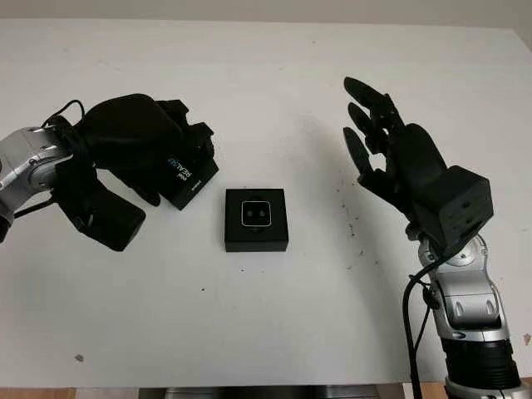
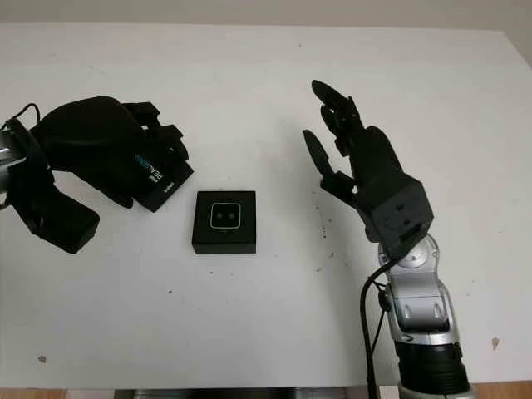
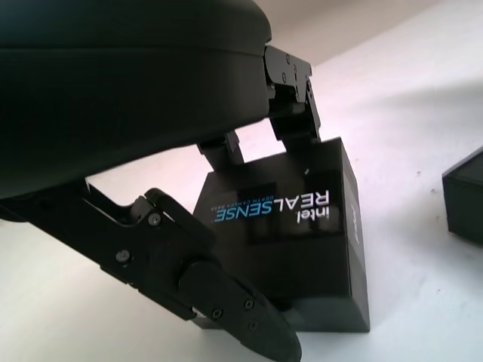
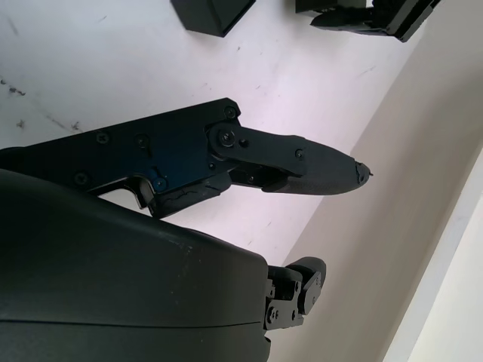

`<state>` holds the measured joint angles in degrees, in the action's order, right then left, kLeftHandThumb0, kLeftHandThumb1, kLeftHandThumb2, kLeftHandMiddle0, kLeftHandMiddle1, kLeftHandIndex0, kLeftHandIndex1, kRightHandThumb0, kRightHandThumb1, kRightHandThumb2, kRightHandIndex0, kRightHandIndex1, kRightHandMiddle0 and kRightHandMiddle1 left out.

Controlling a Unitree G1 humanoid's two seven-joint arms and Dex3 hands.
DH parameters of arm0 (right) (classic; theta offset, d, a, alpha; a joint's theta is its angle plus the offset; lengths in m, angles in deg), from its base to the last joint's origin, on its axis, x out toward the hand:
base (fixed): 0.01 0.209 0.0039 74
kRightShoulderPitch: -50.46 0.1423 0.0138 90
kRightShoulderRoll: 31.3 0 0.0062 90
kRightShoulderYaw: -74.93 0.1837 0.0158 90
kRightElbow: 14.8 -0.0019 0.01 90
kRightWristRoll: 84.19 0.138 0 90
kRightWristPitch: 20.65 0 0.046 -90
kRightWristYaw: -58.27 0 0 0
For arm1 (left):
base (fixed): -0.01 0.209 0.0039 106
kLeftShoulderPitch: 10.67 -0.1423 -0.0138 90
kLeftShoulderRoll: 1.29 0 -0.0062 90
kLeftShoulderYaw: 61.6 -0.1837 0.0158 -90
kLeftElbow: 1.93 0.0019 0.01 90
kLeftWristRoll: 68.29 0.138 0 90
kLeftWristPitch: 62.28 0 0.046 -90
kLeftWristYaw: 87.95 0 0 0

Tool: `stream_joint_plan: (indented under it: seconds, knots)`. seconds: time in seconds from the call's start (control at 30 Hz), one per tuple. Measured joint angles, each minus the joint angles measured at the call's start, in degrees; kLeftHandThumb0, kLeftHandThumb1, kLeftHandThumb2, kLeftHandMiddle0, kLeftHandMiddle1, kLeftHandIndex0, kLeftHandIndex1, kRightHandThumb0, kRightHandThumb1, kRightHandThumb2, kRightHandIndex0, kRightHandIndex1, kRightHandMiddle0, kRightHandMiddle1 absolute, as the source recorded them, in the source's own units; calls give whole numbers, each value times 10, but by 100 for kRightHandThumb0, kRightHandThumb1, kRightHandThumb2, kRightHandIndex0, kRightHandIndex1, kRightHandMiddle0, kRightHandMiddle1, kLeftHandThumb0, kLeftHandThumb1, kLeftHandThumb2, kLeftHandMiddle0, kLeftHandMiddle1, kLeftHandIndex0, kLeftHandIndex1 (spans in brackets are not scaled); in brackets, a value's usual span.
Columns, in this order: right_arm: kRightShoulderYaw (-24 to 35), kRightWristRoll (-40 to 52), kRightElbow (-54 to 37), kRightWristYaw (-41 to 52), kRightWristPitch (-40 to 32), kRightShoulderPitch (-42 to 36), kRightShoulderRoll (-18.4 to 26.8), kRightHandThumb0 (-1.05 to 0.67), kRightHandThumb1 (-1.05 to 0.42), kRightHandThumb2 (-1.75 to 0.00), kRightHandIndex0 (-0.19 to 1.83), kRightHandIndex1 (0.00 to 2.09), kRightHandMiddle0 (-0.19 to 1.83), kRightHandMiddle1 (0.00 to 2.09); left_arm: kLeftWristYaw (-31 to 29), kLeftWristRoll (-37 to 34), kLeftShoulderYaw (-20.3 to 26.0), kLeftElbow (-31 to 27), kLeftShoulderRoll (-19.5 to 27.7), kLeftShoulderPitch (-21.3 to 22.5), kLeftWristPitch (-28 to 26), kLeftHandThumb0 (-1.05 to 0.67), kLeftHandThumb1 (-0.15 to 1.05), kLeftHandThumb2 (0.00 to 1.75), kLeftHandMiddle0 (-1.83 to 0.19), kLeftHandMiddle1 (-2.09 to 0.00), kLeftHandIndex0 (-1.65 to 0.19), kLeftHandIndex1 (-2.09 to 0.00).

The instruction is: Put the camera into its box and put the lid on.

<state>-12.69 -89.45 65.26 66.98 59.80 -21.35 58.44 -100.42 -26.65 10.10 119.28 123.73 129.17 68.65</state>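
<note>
A small black box [image 1: 256, 241] sits open at the table's middle, with the camera [image 1: 256, 214] lying inside it, lenses up. Left of it is the black lid [image 1: 193, 179], printed "intel REALSENSE" [image 3: 275, 207]. My left hand [image 1: 170, 158] is shut on the lid, fingers curled over its far side and the thumb [image 3: 226, 302] against its near side. The lid is tilted, close above or on the table just left of the box. My right hand [image 1: 366, 137] is open, held up above the table to the right of the box.
The white table [image 1: 266, 332] carries a few dark specks [image 1: 353, 229] right of the box and one near the front left [image 1: 79, 358]. The table's far edge runs along the back [image 1: 266, 21]. A cable [image 1: 411, 316] hangs beside my right forearm.
</note>
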Motion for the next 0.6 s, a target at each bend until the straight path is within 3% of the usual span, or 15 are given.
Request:
stream_joint_plan:
  seconds: [0.13, 0.27, 0.43, 0.6]
  knots:
    - [0, 0, 0, 3, 0, 0, -1, -66, -105, -56, 14, 5, -11, 56, -24, -51, 18, -21, -5, -9, -10, -32, 105, 14, -49, -209, -20, -209]
    - [-3, -3, 0, 6, 0, -2, 0, -66, -105, -56, 13, 5, -13, 55, -40, -97, 34, -20, -4, -6, 25, -32, 105, 14, -65, -209, -49, -209]
    - [-7, -3, 0, 6, -1, -5, -1, -67, -105, -56, 12, 4, -13, 53, -68, -129, 39, -2, -4, 17, 67, -38, 105, 20, -70, -209, -56, -209]
    - [-9, -4, 0, 6, -6, -5, -1, -67, -105, -55, 12, 4, -13, 54, -136, -176, 41, -25, -6, 20, 45, -41, 105, 25, -88, -209, -70, -209]
